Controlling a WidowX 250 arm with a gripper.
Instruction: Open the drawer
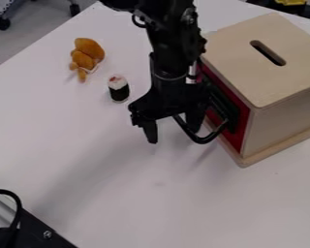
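Gripper point(173, 132): spread open, one finger beside the curved handle point(205, 140)
Drawer point(234, 140): red-fronted, shut, inside wooden box point(248, 72)

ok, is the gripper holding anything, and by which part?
Nothing looks gripped: the gripper is open, one finger apparently inside the loop of the black handle.
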